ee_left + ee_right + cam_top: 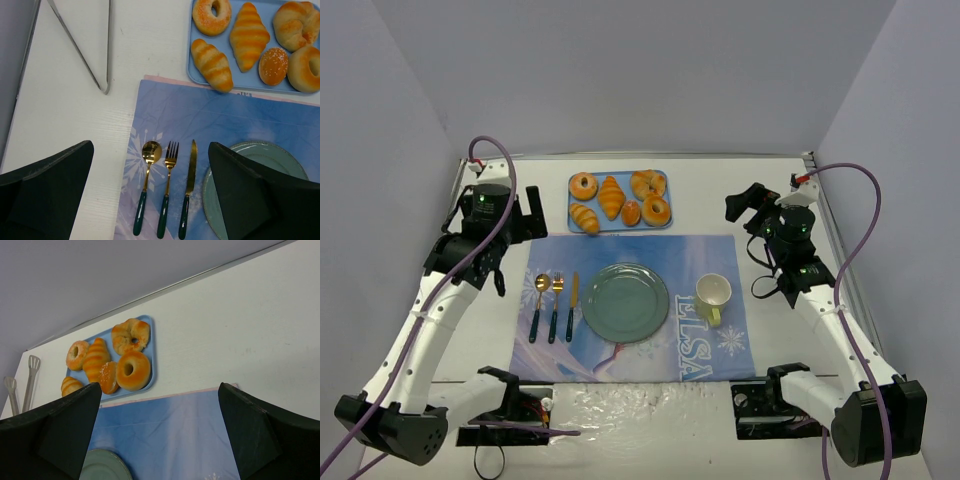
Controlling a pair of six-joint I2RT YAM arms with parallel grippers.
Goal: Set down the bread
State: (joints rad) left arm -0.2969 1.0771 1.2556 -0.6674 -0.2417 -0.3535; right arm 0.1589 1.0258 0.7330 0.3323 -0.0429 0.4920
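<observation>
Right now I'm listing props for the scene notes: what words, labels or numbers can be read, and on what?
"ELSA": white letters on the blue placemat, beside the cup, running sideways in the overhead view.
At the placemat's edge below the tray, in the left wrist view, small marks: too blurred to read.
Nothing else readable.

I'm seeing the bread (pixel 212 64) lying at the tray's (pixel 250 82) near-left corner, plate (pixel 625 301) sitting on the mat (pixel 700 255) before it, cutlery (pixel 555 305) lying left, mug (pixel 713 295) right.
</observation>
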